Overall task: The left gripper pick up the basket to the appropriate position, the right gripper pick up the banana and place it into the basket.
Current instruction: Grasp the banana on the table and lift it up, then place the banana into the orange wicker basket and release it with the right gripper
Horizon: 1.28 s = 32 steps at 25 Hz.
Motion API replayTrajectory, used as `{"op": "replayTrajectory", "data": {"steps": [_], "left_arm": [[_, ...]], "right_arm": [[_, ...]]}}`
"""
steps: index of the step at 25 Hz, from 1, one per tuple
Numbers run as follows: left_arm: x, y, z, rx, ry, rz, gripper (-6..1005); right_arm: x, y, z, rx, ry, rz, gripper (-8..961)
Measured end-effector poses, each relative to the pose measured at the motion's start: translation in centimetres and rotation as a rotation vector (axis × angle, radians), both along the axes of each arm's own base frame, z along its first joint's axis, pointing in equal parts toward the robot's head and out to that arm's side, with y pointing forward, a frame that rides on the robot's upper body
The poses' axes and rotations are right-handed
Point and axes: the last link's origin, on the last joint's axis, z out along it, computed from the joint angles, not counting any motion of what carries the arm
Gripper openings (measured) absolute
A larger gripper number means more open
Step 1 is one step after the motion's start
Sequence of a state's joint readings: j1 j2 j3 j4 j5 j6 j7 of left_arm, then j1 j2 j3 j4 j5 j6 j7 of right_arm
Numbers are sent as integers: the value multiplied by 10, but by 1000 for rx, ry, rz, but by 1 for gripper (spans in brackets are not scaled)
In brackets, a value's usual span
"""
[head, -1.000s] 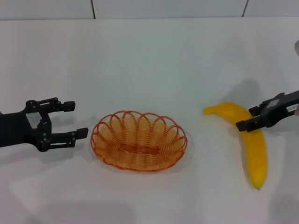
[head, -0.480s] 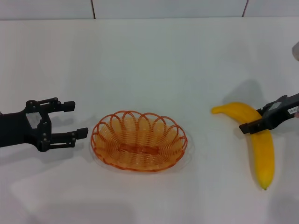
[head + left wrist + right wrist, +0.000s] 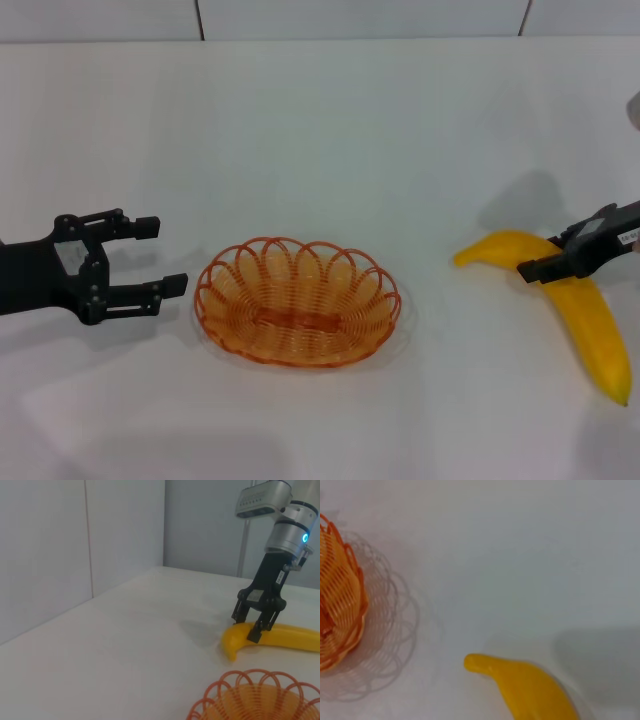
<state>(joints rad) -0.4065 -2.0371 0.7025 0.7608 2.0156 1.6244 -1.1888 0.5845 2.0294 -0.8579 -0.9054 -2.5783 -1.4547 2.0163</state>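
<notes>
Head view: right gripper (image 3: 556, 262) clamped across banana (image 3: 560, 300) right of basket (image 3: 297, 300); off-centre hold risks swivel. Left gripper (image 3: 150, 257) spread.

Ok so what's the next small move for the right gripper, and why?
Probably lift the banana a little off the table. The right gripper straddles it near its bend, apparently closed on it, yet the fruit seems to lie on the surface, right of the basket. The left gripper waits open beside the basket, not touching it.
</notes>
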Motion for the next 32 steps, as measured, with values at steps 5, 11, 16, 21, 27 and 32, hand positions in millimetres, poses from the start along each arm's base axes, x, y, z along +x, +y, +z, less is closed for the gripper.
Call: {"op": "replayTrajectory", "data": {"steps": [5,11,16,21,27,32], "left_arm": [[-1,-1,0,0,0,5,824],[-3,-3,1,5,-2,12,823],[-6,-4,4,14,-6,24,823],[-14,-13,5,3,4,43,824],[-15,-25,7,-78,23,16,824],[-11,-23,11,-83,22,2,825]], "right_arm": [[-1,1,1,3,0,5,561],[-15,5,14,22,14,46,532],[-52,4,38,31,91,170,541],[-96,-5,47,-3,251,356,550],[-123,-14,42,-69,370,501,561],[-145,-24,14,-208,433,667,570]]}}
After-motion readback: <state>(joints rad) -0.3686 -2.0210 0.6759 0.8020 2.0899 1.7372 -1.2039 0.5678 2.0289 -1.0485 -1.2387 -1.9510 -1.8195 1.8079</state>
